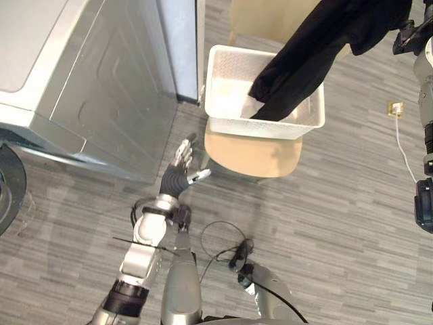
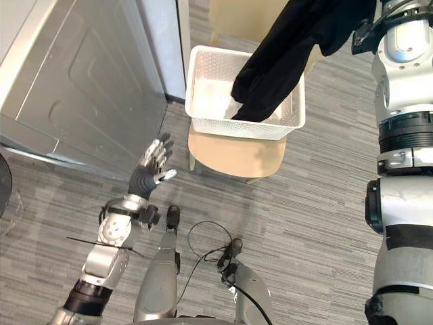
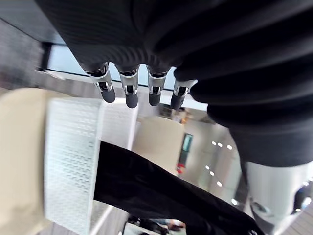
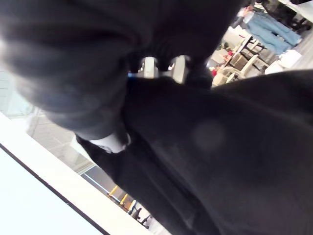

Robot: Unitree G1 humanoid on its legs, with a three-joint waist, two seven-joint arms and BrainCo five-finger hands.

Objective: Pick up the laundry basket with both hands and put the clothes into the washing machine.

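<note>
The biggest thing in shot is the washing machine [image 1: 101, 88], a grey box off to the robot's left. Just beside its corner, a white laundry basket [image 1: 223, 74] sits on the seat of a tan chair [image 1: 250, 156]. The basket looks like perforated plastic, so it's probably light and fairly stiff, though a bit flexy at the walls. The rolled rim on the two short sides is the obvious place to grab, one hand per side, to keep it from tipping.

Then there's the black garment [image 1: 304, 61]. It's hanging from up high on the robot's right, and its lower end drapes down into the basket. It's soft, floppy and light, so it won't hold any shape. Being long, it'll likely swing and could snag on the rim if it's dragged sideways. Bunching it up or lifting it higher would make it easier to feed into the machine.

The right hand [image 4: 178, 67] has its fingers curled into that black cloth and is holding it up, well above the basket.

The left hand [image 1: 181, 166] holds nothing. Its fingers [image 3: 129, 90] are straight and spread, and it hovers over the floor between the machine and the chair, near the basket's left side but not touching it.
</note>
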